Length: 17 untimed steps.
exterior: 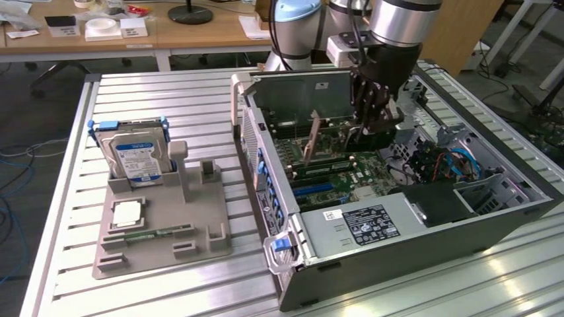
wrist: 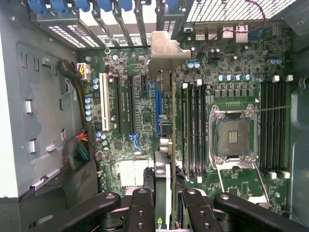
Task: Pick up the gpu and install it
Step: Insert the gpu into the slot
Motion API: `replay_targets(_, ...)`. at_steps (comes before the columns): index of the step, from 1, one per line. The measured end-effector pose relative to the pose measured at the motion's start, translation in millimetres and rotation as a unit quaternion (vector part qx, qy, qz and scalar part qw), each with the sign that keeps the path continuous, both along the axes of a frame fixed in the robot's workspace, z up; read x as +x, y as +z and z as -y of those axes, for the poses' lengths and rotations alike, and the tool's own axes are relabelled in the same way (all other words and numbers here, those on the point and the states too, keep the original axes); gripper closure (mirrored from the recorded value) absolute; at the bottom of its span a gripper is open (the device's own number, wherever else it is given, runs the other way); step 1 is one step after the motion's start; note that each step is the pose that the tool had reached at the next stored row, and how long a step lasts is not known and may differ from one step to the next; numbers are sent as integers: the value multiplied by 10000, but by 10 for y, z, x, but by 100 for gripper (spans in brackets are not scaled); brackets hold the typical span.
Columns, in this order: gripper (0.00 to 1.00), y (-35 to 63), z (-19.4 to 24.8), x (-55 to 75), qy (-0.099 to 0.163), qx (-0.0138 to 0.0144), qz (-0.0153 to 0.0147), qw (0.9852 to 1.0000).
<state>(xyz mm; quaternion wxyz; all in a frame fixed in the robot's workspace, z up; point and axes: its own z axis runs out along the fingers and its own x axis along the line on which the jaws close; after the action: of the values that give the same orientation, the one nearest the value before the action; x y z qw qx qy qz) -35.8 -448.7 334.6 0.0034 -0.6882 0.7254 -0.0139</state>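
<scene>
**A:** Where was the gpu?

**B:** Your gripper (exterior: pixel 370 129) had it. The fingers (wrist: pixel 140 208) were pressed in on the gpu (wrist: pixel 164 186) from both sides, so it was pinched between them, not loose.

**A:** Why did it stand on its thin edge?

**B:** I think it was because the blue slot (wrist: pixel 158 104) is long and thin. You held the gpu upright, with one long edge facing the board (wrist: pixel 241 186), so it ran the same way as the slot. (Held flat, it would not fit, I guess.)

**A:** And the silver end?

**B:** The bracket (wrist: pixel 166 47) was the far end, away from your fingers. It pointed at the back wall of the case (exterior: pixel 387 264), near the blue clips (wrist: pixel 96 6). My guess is that the bracket belongs at that wall.

**A:** So where was the gpu from the hand?

**B:** One end sat between the fingers. The rest reached out past them, over the board.

**A:** Was it in the slot?

**B:** I could not tell. In the wrist view it ran right along the slot, but you could not see if they touched.

**A:** And the drive?

**B:** The drive (exterior: pixel 132 158) stood in its stand (exterior: pixel 163 228), well apart from the case, at the exterior view's left.
</scene>
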Motion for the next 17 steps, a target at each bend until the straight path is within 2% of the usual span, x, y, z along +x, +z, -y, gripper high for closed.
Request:
replay_targets(4,73,-18,-1,-55,2,0,0,10000)
replay_targets(8,73,-47,17,-68,28,1,0,10000)
replay_targets(17,73,-83,18,-81,53,3,0,10000)
